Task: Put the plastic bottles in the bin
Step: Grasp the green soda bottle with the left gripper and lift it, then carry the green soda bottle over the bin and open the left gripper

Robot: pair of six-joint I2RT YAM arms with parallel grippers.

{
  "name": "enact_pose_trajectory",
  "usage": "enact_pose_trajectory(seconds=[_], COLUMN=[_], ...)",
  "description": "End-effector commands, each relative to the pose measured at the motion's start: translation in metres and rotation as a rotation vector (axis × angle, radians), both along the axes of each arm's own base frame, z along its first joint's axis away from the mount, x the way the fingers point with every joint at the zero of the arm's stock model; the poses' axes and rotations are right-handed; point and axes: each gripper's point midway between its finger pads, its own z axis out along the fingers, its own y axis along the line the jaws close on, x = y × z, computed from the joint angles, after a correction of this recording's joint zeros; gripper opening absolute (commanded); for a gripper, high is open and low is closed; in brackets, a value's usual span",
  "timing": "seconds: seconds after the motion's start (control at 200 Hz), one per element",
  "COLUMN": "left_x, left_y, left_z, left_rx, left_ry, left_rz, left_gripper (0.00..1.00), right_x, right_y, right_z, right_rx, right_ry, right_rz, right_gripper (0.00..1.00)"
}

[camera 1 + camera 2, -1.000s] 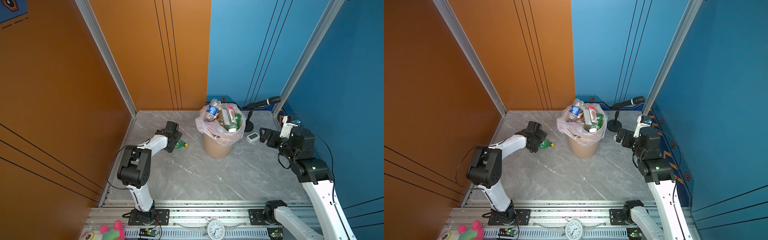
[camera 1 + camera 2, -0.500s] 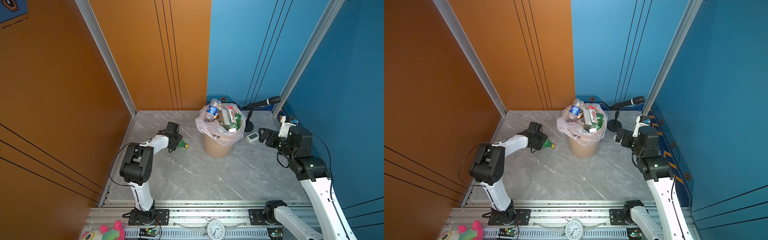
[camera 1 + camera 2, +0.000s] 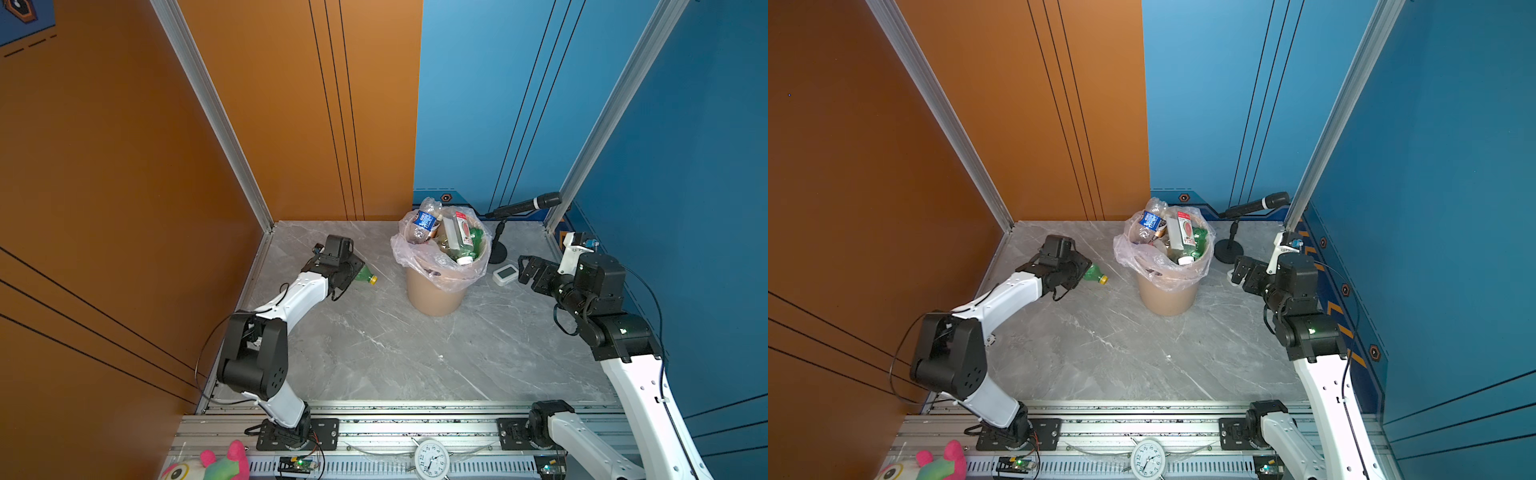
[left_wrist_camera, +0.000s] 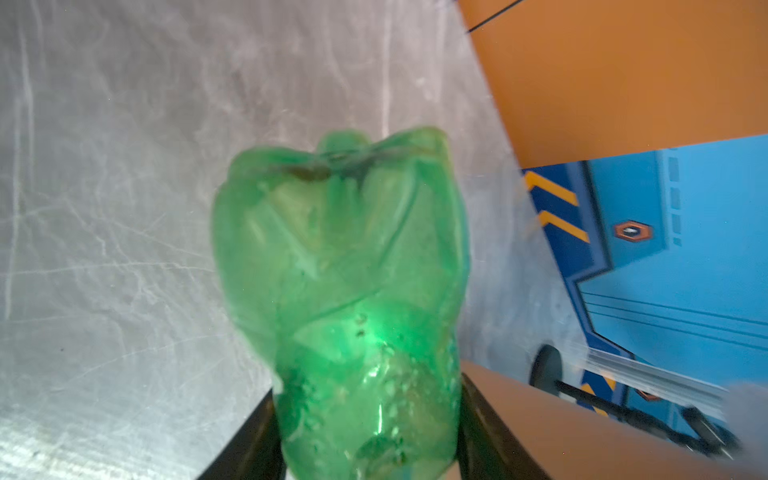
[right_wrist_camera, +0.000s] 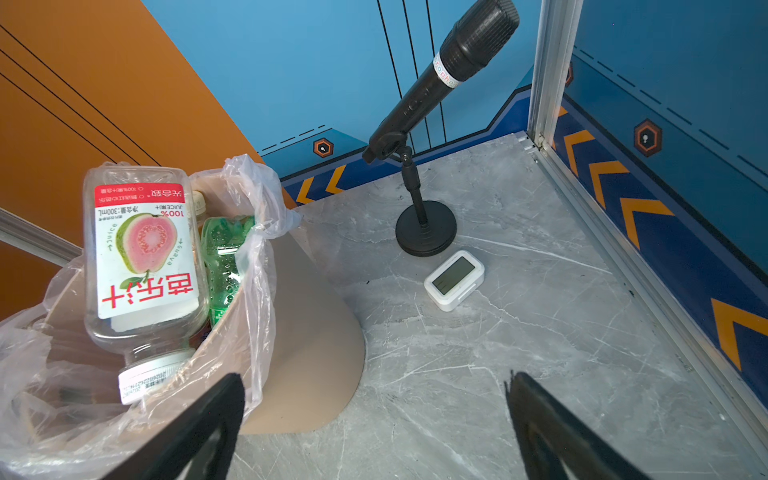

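A crushed green bottle (image 3: 365, 274) (image 3: 1094, 274) with a yellow cap is held up off the grey floor, left of the bin (image 3: 434, 297) (image 3: 1167, 297). My left gripper (image 3: 354, 272) (image 4: 368, 415) is shut on it, and the black fingers (image 4: 478, 415) press its sides in the left wrist view. The beige bin, lined with a pinkish bag, holds several plastic bottles (image 3: 455, 235) piled to its rim, among them a guava juice bottle (image 5: 143, 257). My right gripper (image 3: 524, 270) (image 5: 374, 378) hangs open and empty to the right of the bin (image 5: 316, 332).
A black microphone on a round stand (image 3: 523, 205) (image 5: 424, 228) and a small white display (image 3: 505, 274) (image 5: 455, 280) sit right of the bin. Orange and blue walls close three sides. A clock (image 3: 432, 459) and a plush toy (image 3: 212, 465) lie by the front rail.
My left gripper has closed on the green bottle that it stood open around a second ago. The right arm has barely moved.
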Motion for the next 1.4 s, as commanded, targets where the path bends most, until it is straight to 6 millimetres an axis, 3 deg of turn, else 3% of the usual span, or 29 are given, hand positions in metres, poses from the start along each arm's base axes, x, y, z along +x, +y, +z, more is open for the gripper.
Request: enact_pose_trajectory(seconds=[0.0,0.16,0.305,0.481,0.641,0.811,1.162,1.202,1.262,1.292,1.397], left_x=[-0.006,-0.021,-0.035,-0.04,-0.042,-0.045,-0.038,-0.038,-0.036,-0.036,-0.037], left_y=[0.0,-0.007,-0.036,-0.094,-0.156,-0.198,-0.212,-0.213,-0.214,-0.214,-0.211], left_z=[0.067,0.16,0.228,0.277,0.284,0.277,0.253,0.251,0.244,0.242,0.241], left_rx=[0.094,0.201,0.281,0.334,0.382,0.424,0.429,0.429,0.437,0.442,0.455], left_ry=[-0.154,-0.354,-0.484,-0.596,-0.628,-0.63,-0.572,-0.563,-0.535,-0.524,-0.508], left_rz=[-0.08,-0.198,-0.357,-0.534,-0.686,-0.773,-0.796,-0.803,-0.811,-0.815,-0.81], left_gripper=[0.53,0.55,0.56,0.57,0.58,0.58,0.59,0.66,0.9,0.98,0.98], right_x=[0.001,-0.001,-0.005,-0.011,-0.018,-0.025,-0.032,-0.032,-0.032,-0.032,-0.032], right_y=[-0.001,-0.001,-0.001,-0.002,-0.004,-0.006,-0.007,-0.007,-0.007,-0.007,-0.007], right_z=[0.004,0.006,0.007,0.008,0.01,0.012,0.013,0.013,0.013,0.013,0.012], right_rx=[0.026,0.037,0.049,0.064,0.069,0.068,0.066,0.065,0.064,0.064,0.064], right_ry=[-0.025,-0.031,-0.038,-0.049,-0.055,-0.06,-0.068,-0.069,-0.069,-0.07,-0.068], right_rz=[-0.009,-0.013,-0.015,-0.024,-0.03,-0.037,-0.037,-0.037,-0.038,-0.038,-0.039], right_gripper=[1.0,1.0,1.0,1.0,1.0,1.0,1.0,1.0,1.0,1.0,1.0])
